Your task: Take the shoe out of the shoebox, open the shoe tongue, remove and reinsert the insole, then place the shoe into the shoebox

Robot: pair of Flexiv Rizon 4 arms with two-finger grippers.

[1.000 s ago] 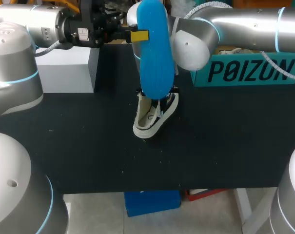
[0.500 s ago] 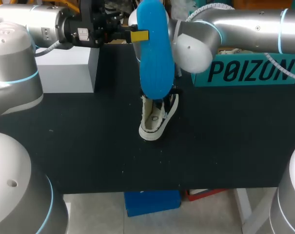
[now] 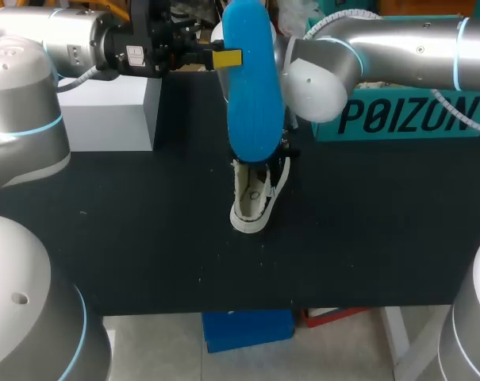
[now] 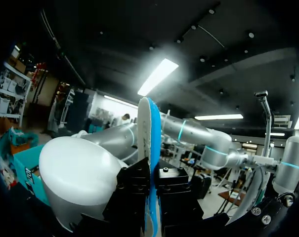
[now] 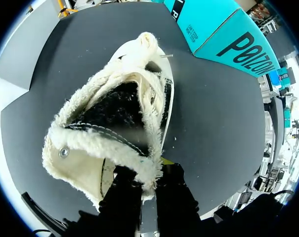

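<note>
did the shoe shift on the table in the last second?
Yes. In the head view the shoe swung its heel right, away from the white box and toward the teal shoebox.

Left arm (image 3: 57,40) level from the left, left gripper (image 4: 152,197) clamped on insole (image 3: 251,87); right arm (image 3: 398,48) angled down, right gripper (image 5: 148,178) pinching shoe (image 5: 114,113).

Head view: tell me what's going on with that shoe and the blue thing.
The left gripper is shut on the blue insole and holds it upright in the air above the shoe. The right gripper pinches the shoe by the fleecy edge of its opening, over the black table. So the insole is out and not yet back in. The teal shoebox sits at the table's far right.
</note>
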